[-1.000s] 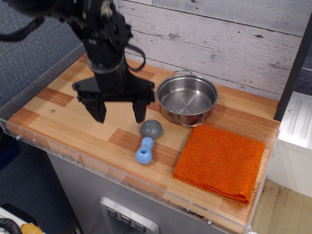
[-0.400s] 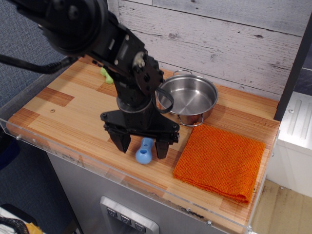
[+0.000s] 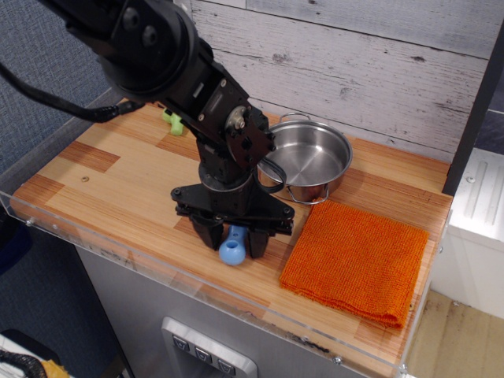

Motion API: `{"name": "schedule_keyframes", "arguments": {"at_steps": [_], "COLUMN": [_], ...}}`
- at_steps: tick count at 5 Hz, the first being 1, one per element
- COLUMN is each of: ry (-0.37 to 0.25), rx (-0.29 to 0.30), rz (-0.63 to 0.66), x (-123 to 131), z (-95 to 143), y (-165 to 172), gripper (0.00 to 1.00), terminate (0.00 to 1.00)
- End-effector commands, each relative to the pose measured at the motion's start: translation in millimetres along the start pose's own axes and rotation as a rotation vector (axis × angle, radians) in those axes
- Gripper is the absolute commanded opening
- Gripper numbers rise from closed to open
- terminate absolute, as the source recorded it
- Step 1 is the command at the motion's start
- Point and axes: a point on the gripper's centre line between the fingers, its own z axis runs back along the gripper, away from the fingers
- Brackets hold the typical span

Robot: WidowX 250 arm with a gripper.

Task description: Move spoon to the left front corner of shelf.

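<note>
The tool point(image 3: 233, 239) came across from the middle of the desk point(image 3: 102, 177) and dropped over the spoon point(image 3: 232, 250) — its fingers, wide apart a second ago, closed in to either side of the blue handle. The grey bowl went out of sight beneath it — only the ball end showed.

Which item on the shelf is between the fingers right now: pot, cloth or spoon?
The spoon: its blue ball end shows between the gripper's fingers. The pot and orange cloth lie apart, to the side.
</note>
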Motion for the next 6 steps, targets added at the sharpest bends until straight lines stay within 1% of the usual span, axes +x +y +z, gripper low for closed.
{"name": "schedule_keyframes", "arguments": {"at_steps": [1, 2, 3, 5, 6], "ry": [-0.028, -0.039, -0.077, -0.173, -0.205], "rx": [0.031, 0.030, 0.040, 0.079, 0.090], "rz": [-0.002, 0.008, 0.014, 0.095, 0.174], "x": [7.2, 10.3, 18.2, 42.8, 46.5], "z": [9.5, 14.2, 31.9, 79.5, 88.3], "y": [9.7, 11.2, 11.7, 27.2, 60.0], "gripper": [0.00, 0.00, 0.00, 0.00, 0.00], "terminate": [0.00, 0.00, 0.00, 0.00, 0.00]}}
